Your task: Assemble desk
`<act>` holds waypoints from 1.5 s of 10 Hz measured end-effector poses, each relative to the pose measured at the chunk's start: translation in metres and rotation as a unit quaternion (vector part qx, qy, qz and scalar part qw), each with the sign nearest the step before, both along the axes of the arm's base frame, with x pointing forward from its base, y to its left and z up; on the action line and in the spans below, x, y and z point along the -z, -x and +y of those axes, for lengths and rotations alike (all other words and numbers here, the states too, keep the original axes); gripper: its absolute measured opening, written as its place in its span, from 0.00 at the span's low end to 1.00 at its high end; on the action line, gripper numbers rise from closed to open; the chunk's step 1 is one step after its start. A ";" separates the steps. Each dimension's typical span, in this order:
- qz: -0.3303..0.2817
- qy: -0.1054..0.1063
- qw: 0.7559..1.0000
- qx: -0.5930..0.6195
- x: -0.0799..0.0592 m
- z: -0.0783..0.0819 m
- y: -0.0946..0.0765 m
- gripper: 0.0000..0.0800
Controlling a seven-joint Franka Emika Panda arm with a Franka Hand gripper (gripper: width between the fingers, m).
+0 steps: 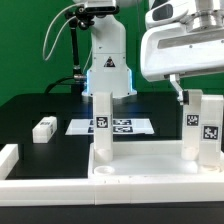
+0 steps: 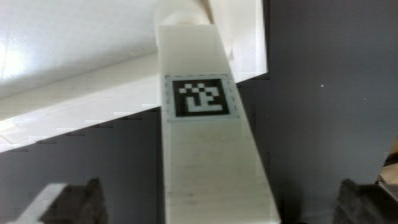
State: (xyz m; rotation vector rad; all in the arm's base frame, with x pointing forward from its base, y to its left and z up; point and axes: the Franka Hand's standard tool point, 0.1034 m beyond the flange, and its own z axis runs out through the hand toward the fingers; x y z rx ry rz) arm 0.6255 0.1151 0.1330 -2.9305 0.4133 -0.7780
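The white desk top point(image 1: 140, 170) lies tray-like at the front of the exterior view. Three white legs stand upright on it, one at the left point(image 1: 101, 125) and two at the right point(image 1: 205, 125), all with square tags. A fourth leg point(image 1: 44, 128) lies loose on the black table. My gripper point(image 1: 192, 92) hangs over one of the right legs. In the wrist view that leg point(image 2: 210, 130) runs between my gripper point(image 2: 222, 205) fingers. The dark fingertips point(image 2: 68, 205) stand apart from the leg on both sides, so the gripper is open. The desk top point(image 2: 80, 70) lies below it.
The marker board point(image 1: 115, 126) lies flat behind the desk top. A white border rail point(image 1: 8, 160) stands at the exterior view's left edge. The robot base point(image 1: 108, 65) stands at the back.
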 end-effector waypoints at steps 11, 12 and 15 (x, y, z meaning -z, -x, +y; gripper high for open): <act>0.201 -0.016 0.979 0.019 0.005 -0.019 -0.017 0.81; 0.204 -0.023 0.978 0.023 0.006 -0.013 -0.018 0.81; 0.178 -0.032 0.983 0.018 0.006 0.008 -0.022 0.81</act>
